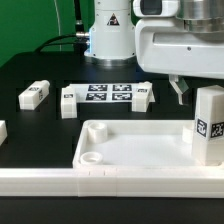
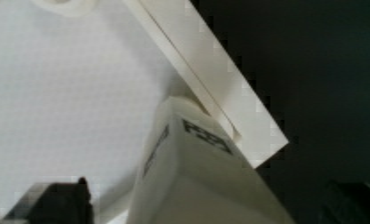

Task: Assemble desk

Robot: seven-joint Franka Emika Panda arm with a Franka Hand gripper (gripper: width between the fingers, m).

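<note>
The white tray-like tabletop (image 1: 130, 140) lies at the front of the table, with a round socket (image 1: 90, 157) in its near corner at the exterior view's left. One white leg (image 1: 209, 125) with a tag stands upright at the tabletop's corner at the exterior view's right. My gripper (image 1: 190, 92) hangs at the level of its top. In the wrist view the leg (image 2: 208, 165) rises between my dark fingers (image 2: 57, 203), with a gap at each side. The jaws are open, and the tabletop's rim (image 2: 217, 70) runs past beneath.
Four loose legs lie on the black table: two (image 1: 35, 95) at the exterior view's left, and two (image 1: 67, 102) (image 1: 145, 95) at either end of the marker board (image 1: 105, 95). A long white border rail (image 1: 100, 185) runs along the front. The robot's base (image 1: 108, 30) stands behind.
</note>
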